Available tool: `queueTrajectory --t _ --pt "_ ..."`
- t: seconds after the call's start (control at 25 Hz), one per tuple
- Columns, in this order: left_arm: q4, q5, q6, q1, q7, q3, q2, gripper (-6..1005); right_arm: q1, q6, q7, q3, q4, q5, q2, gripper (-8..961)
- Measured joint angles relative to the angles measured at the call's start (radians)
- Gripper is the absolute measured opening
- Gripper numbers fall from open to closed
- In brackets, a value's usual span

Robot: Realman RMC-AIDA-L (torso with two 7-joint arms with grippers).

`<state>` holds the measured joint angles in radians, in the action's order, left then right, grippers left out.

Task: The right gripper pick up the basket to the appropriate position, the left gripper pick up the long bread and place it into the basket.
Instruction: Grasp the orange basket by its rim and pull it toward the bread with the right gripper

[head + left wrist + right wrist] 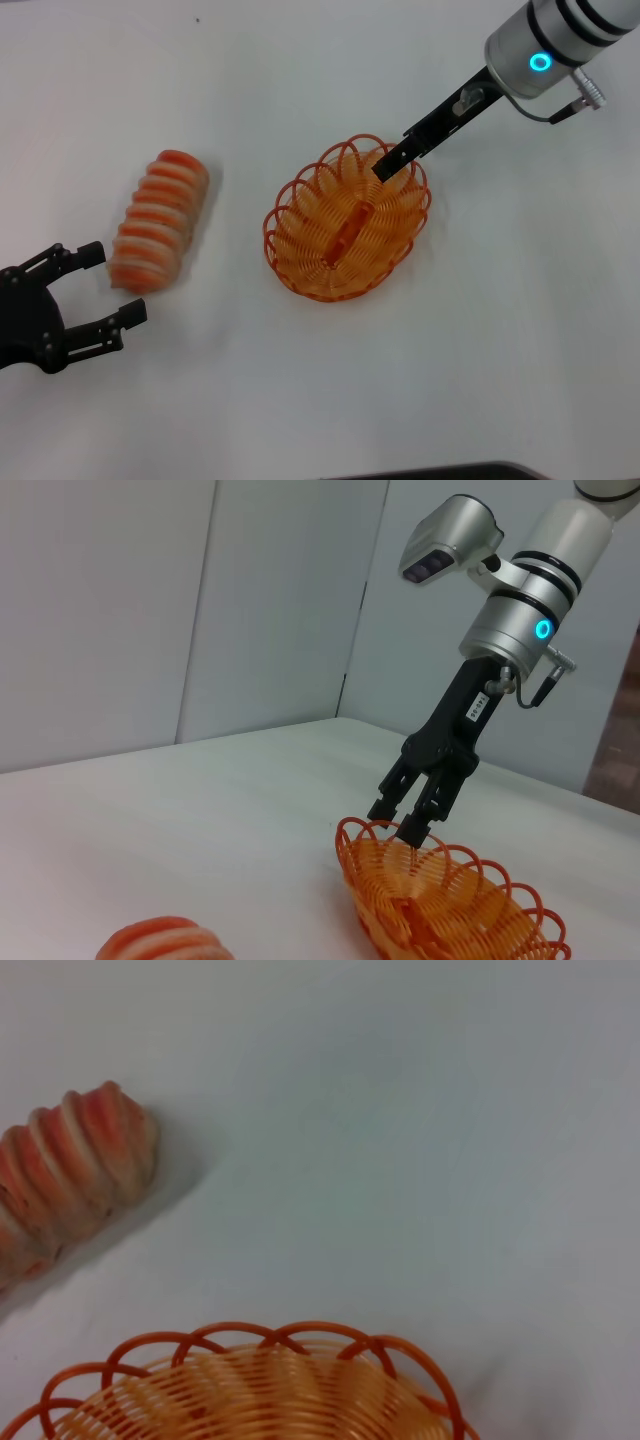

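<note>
Basket [345,225]: oval orange wire, looped rim; right pincer [392,165] wide astride far rim. Long bread [158,220]: cream, orange-ridged, just beyond wide left pincer [108,285].

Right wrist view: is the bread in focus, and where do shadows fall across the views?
Right wrist view: the long bread looks soft, its shadow on the table beside it. Head view: the bread and basket cast only faint shadows.

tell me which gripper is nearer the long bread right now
Left. The left gripper hangs open above the table just beside the long bread's near end, not touching it. The right gripper is away at the basket's far rim.
</note>
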<state>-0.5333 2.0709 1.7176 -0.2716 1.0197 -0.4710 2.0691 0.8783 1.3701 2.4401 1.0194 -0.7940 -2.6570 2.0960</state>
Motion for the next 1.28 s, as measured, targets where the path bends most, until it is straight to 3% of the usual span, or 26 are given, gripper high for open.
queueTrajectory --t 0.36,0.76,0.92,1.28 --pt "0.004 0.0 0.0 0.003 -0.014 0.0 0.002 921 0.022 -0.033 0.01 0.029 0.057 0.013 0.0 871" --pt "0.004 -0.001 0.001 0.005 -0.015 0.0 0.003 921 0.025 -0.042 0.011 0.03 0.065 0.039 -0.002 414" --pt "0.004 -0.001 0.001 0.005 -0.017 0.0 0.005 920 0.024 -0.042 0.011 0.03 0.067 0.04 -0.002 178" --pt "0.006 -0.001 0.0 0.003 -0.026 0.0 0.011 921 0.024 -0.044 0.008 0.03 0.081 0.04 -0.002 63"
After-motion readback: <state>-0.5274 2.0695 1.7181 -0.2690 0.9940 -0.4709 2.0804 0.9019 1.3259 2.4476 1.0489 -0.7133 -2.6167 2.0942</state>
